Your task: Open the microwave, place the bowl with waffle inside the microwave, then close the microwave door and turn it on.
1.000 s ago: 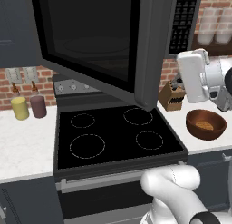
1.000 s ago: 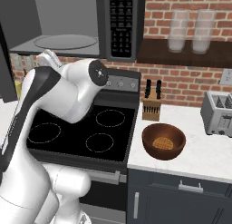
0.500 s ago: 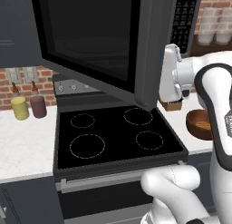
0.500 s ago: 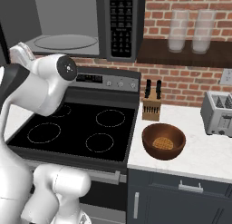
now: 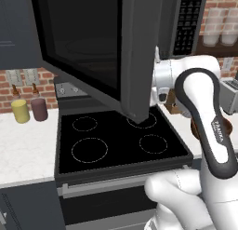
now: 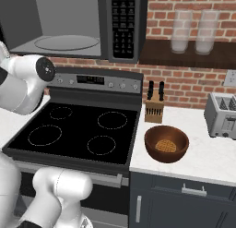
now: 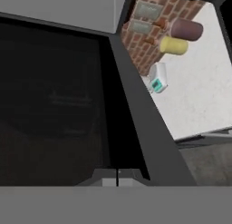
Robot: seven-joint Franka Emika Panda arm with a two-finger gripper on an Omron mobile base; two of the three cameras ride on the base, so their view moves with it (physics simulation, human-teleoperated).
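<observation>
Right base view: reddish-brown wooden bowl (image 6: 166,143) with waffle waiting on white counter's left edge, gripper (image 7: 117,178) pinched shut on nothing against swung-out dark glass microwave door (image 5: 100,47), pushing it.

My arm (image 5: 204,112) in glossy white rounded shells, dark grey band along one link with small white lettering, dark round joint cap (image 6: 45,69), bulbous white base.

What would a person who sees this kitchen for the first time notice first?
First, the microwave door, swung wide open over the black stove, with the light grey inside of the microwave and its glass turntable showing. Next, the reddish-brown bowl with a waffle in it, on the white counter to the right of the stove.
</observation>
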